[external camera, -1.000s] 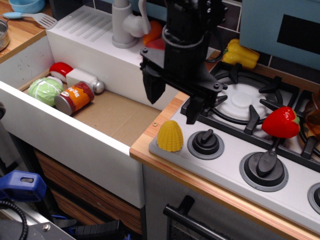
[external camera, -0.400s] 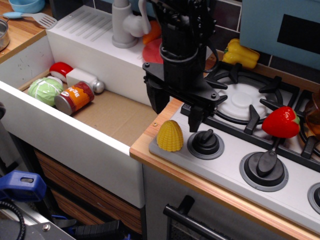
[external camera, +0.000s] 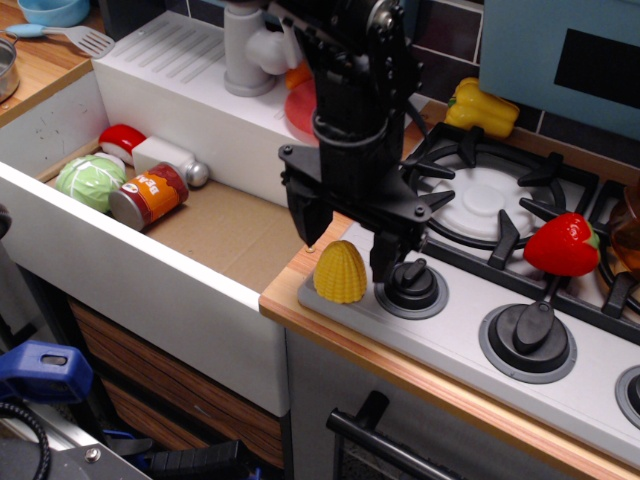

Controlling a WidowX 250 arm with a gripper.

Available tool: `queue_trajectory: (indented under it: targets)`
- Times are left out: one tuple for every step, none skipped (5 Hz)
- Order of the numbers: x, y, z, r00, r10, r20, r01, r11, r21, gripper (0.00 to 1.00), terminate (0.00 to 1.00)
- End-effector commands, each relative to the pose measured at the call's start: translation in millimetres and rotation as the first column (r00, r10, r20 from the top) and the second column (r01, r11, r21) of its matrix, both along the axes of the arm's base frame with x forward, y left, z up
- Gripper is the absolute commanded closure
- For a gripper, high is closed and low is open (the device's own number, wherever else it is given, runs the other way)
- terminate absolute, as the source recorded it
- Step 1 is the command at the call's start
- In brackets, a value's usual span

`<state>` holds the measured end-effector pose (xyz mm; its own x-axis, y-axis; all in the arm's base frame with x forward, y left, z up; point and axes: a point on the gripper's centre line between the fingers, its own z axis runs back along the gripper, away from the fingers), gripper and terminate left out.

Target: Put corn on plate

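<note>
— Yellow and bumpy, the corn (external camera: 340, 272) stands upright on the front left corner of the grey stove panel (external camera: 460, 345), just beside the leftmost black knob (external camera: 411, 284). Where are the jaws?

— The black gripper (external camera: 347, 250) hangs right over the corn, jaws spread. One finger (external camera: 308, 222) drops at the corn's back left, the other (external camera: 386, 258) at its right, between corn and knob. I cannot tell whether either finger touches it; the corn sits on the panel, not lifted.

— And the plate?

— Only a sliver of the red plate (external camera: 300, 106) shows behind the arm, up on the counter past the sink, near the grey faucet (external camera: 248, 48). Something orange (external camera: 297, 74) lies at its far edge; too hidden to name.

— What else is around?

— On the hob, a white burner disc (external camera: 484, 200) under black grates, a red pepper (external camera: 562, 244) to the right, and a yellow bell pepper (external camera: 484, 108) at the back. Left of the wooden desk (external camera: 300, 268) edge, the white sink (external camera: 110, 260) holds a green cabbage (external camera: 90, 182), a red can (external camera: 150, 195) on its side, and a white bottle (external camera: 172, 160). A slotted spatula (external camera: 70, 38) lies top left.
</note>
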<state>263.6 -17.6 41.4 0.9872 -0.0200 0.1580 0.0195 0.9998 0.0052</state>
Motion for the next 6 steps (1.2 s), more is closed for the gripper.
queue_trajectory:
  targets:
    - [0,-1,7,0.999,-0.004,0.052,0.004,1.0,-0.008,0.0,0.0]
    - [0,2,-8,0.997,-0.003,0.079,0.004,1.0,-0.018,0.0,0.0]
    - [-2,1,-11,0.996,0.015,0.086,-0.013,1.0,-0.022,1.0,0.0]
    - [0,2,-9,0.996,0.013,0.086,-0.012,1.0,-0.02,1.0,0.0]
    - [10,13,8,0.997,-0.014,0.078,0.012,1.0,0.022,1.0,0.0]
    - [38,36,36,0.995,-0.061,0.084,0.052,0.992,0.112,1.0,0.0]
